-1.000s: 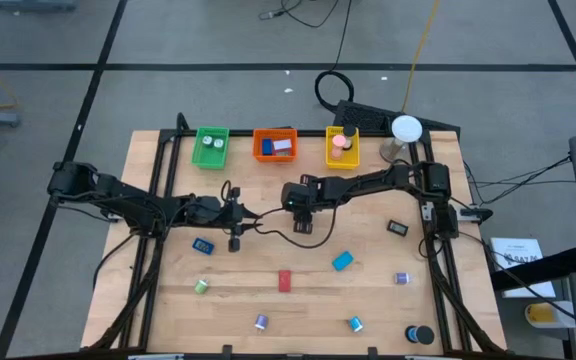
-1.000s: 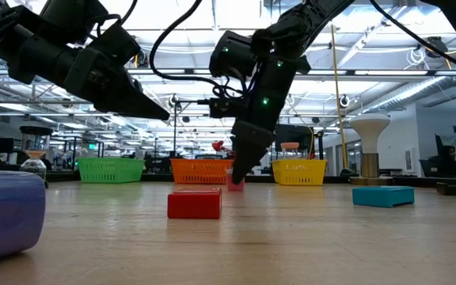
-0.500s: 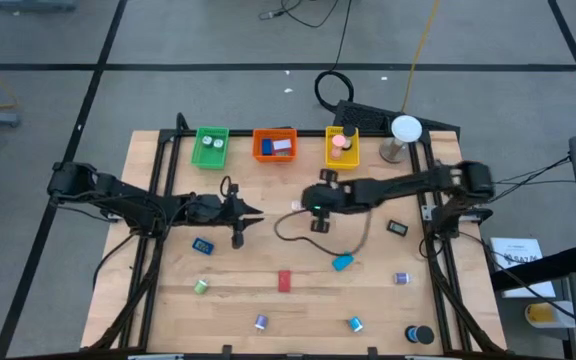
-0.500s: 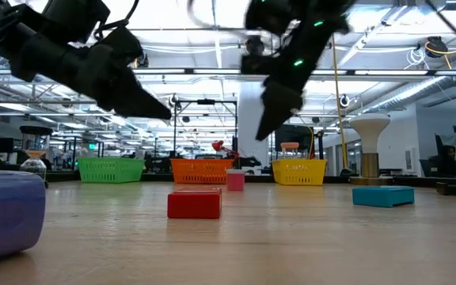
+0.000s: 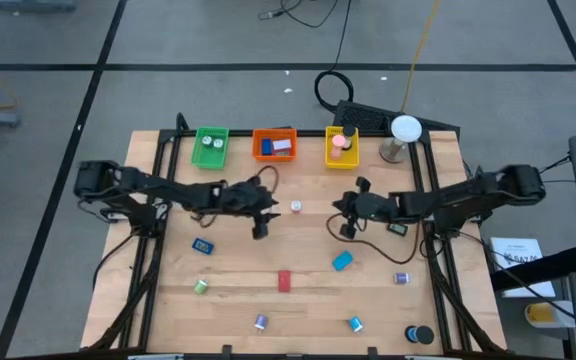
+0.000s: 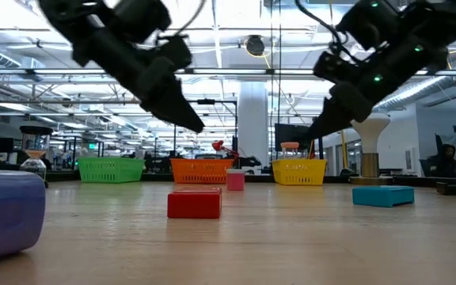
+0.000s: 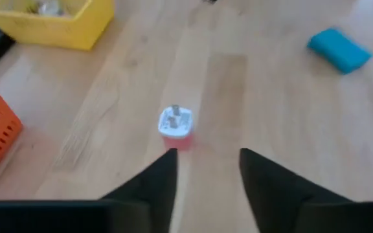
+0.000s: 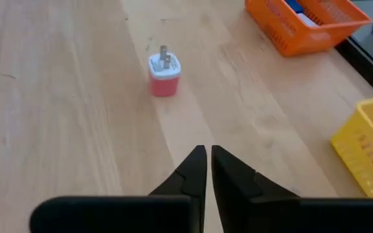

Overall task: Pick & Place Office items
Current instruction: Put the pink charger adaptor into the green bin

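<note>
- High view: the left gripper hangs over the middle of the table, just short of the small pink plug block, which stands alone below the orange tray. The right gripper is on the block's other side, a little apart from it. Other small items lie toward the near edge: a red block, a teal block, a blue piece, a green roll.
- Low view: both arms hang above the tabletop. The pink plug block rests on the wood in front of the orange tray, behind the red block.
- Left wrist view: the left gripper has its fingers spread, empty, and the pink plug block stands upright just ahead of them, prongs up.
- Right wrist view: the right gripper has its fingers pressed together, holding nothing; the pink plug block stands well ahead.
</note>
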Available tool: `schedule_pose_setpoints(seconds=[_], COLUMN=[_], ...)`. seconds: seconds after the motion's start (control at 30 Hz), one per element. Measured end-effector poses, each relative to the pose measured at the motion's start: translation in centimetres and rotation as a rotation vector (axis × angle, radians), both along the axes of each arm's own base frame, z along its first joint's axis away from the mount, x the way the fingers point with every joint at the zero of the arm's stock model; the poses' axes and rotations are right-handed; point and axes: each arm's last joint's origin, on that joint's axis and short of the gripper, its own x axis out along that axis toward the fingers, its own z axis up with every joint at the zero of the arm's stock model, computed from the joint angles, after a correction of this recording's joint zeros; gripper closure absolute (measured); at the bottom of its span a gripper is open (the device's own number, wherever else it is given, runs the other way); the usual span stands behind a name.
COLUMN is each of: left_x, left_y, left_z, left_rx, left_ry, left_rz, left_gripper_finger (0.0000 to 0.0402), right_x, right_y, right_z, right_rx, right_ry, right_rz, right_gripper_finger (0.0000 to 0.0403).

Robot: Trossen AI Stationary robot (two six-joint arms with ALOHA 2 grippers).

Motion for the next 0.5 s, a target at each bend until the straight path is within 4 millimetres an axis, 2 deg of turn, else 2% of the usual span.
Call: schedule_pose_setpoints(seconds=[0.17, 0.27, 0.37, 0.5], left_x=[2.5, 3.8, 5.1, 6.5], left_y=[1.8, 3.0, 3.9, 4.3], left_z=[-0.3, -0.4, -0.8, -1.4], left_rx=[-0.01, -0.054, -0.067, -0.032], left_ry=[0.116, 0.143, 0.169, 0.22], left_rz=[0.017, -0.013, -0.027, -0.071], left_gripper_finger=[0.0137, 0.0101, 0.0081, 0.0078], right_x=[-0.6, -0.6, -0.5, -0.5], right_y=[0.0, 0.0, 0.0, 0.0], right_z=[-0.2, -0.2, -0.1, -0.1], right_rx=[0.0, -0.001, -0.001, 0.006], right_ry=[-0.011, -0.017, -0.025, -0.029], right_rz=[-0.001, 0.0, 0.003, 0.02], right_gripper_finger=[0.0395, 0.0401, 0.04, 0.0401])
